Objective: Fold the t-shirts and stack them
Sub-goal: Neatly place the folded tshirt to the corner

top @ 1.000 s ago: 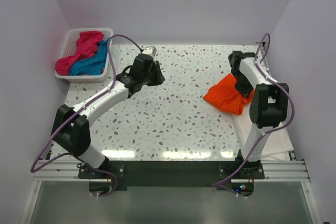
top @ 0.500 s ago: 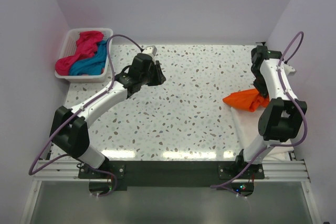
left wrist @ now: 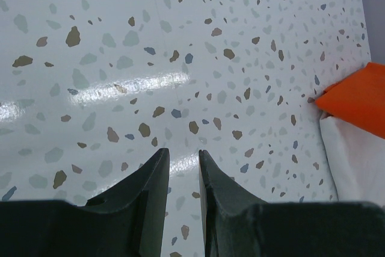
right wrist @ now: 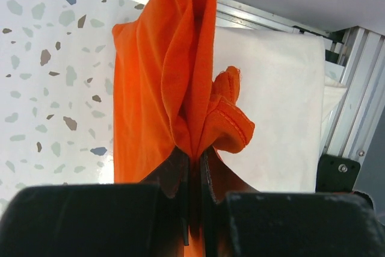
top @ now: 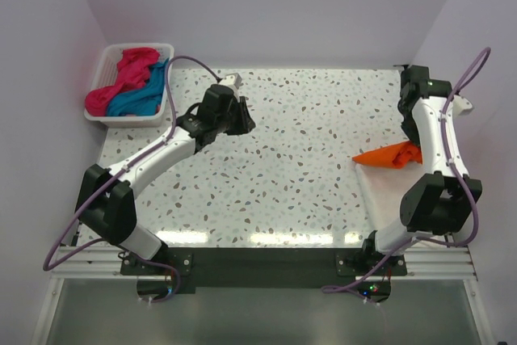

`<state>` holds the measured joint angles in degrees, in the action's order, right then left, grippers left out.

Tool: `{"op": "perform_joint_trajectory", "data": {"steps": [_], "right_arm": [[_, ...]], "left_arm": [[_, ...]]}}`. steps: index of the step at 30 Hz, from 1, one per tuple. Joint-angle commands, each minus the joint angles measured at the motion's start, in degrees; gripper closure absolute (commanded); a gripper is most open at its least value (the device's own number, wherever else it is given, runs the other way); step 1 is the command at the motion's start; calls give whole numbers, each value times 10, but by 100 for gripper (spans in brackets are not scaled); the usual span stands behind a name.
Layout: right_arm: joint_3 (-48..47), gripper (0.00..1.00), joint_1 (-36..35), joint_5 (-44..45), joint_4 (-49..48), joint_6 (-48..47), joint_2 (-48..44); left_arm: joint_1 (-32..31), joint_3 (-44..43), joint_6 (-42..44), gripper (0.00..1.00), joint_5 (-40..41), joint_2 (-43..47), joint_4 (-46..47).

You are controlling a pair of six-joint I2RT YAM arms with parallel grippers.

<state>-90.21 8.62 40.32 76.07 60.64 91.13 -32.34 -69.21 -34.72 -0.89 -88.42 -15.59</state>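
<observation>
The orange t-shirt (top: pixel 386 156) hangs bunched from my right gripper (top: pixel 414 149) at the table's right edge, above a white cloth. In the right wrist view my right gripper (right wrist: pixel 195 154) is shut on a gathered fold of the orange t-shirt (right wrist: pixel 162 88). The magenta-pink t-shirt (top: pixel 123 77) and the teal-blue t-shirt (top: pixel 142 99) lie crumpled in the basket at the far left. My left gripper (top: pixel 241 115) hovers over the bare table left of centre. Its jaws (left wrist: pixel 181 151) stand a little apart and hold nothing. The orange t-shirt's tip (left wrist: pixel 356 103) shows at that view's right edge.
A white slatted basket (top: pixel 100 115) stands at the far left corner. A white cloth (top: pixel 389 199) lies flat along the right side of the speckled table (top: pixel 275 167), also in the wrist views (right wrist: pixel 283 88) (left wrist: pixel 355 164). An aluminium frame rail (right wrist: pixel 355 106) runs by the right edge.
My right arm has swung right and back, carrying the orange t-shirt from right of centre to the right edge; it now hangs narrower. The left arm has barely moved.
</observation>
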Motion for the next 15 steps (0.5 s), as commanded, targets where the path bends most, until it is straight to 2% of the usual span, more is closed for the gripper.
{"op": "perform_joint_trajectory", "data": {"steps": [1,15], "right_arm": [[-23,100,4,36,92,-10,-38],[7,100,9,28,60,-46,-85]], "left_arm": [[-2,6,13,69,-9,24,10],[-3,15,18,69,-9,23,16]]}}
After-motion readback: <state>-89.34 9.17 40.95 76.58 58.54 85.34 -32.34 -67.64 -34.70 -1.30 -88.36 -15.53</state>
